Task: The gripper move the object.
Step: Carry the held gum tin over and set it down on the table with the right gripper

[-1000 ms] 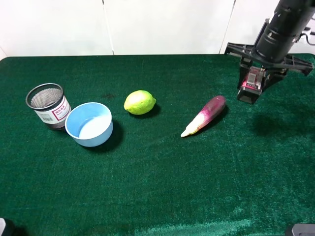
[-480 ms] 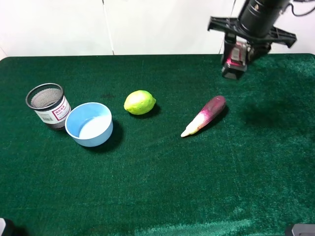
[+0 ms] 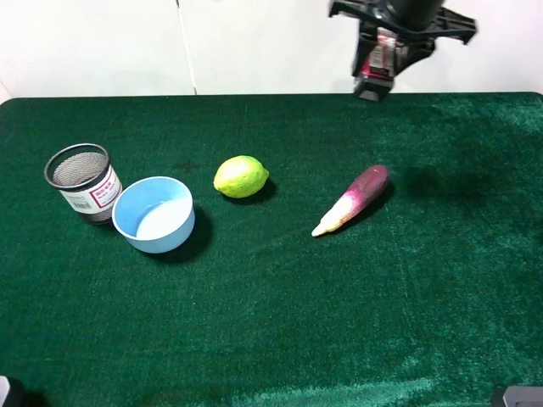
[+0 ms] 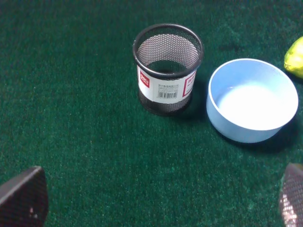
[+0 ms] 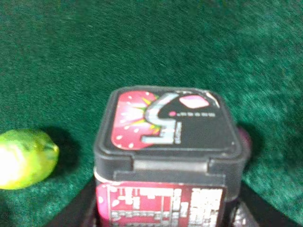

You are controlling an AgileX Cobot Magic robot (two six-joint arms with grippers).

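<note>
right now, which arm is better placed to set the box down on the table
Right. The right gripper is shut on the box, holding it clear above the table. The left gripper is open and empty, with the mesh cup and blue bowl ahead of it.

Plush green cloth (image 3: 271, 322), black metal-mesh cup (image 4: 166, 85), smooth matt blue bowl (image 4: 246, 133), glossy printed lid on black plastic box (image 5: 166, 127).

The green felt table (image 3: 271, 322) carries a mesh cup (image 3: 82, 181) close beside a blue bowl (image 3: 153, 214), a lime (image 3: 241, 176), and apparently a purple-and-white eggplant (image 3: 352, 199) further right.
</note>
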